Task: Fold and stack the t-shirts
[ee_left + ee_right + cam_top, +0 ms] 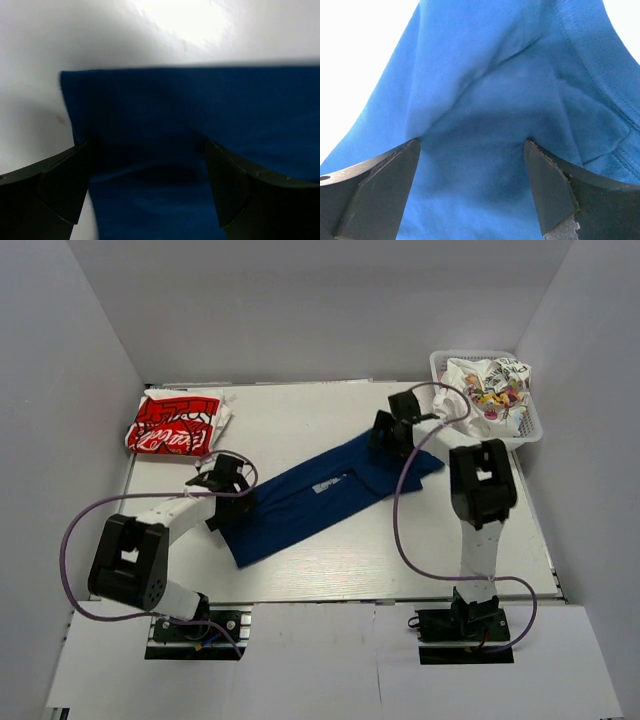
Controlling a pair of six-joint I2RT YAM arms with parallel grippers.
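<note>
Left pincer [147, 160] and right pincer [472, 150] both gape wide over opposite ends of the navy t-shirt [300, 505] on the table [300, 415], gripping nothing. We're partway through its fold, we reckon; next needs pinching both ends.

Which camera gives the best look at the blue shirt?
The top view: it shows the whole blue shirt, laid out diagonally. Each wrist view shows only a close, partial patch of its cloth.

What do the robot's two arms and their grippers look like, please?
Both the left arm and right arm have white links joined by boxy black joint housings, each trailed by a looping purplish-grey cable. The left gripper and right gripper have dark, wedge-shaped fingers.
</note>
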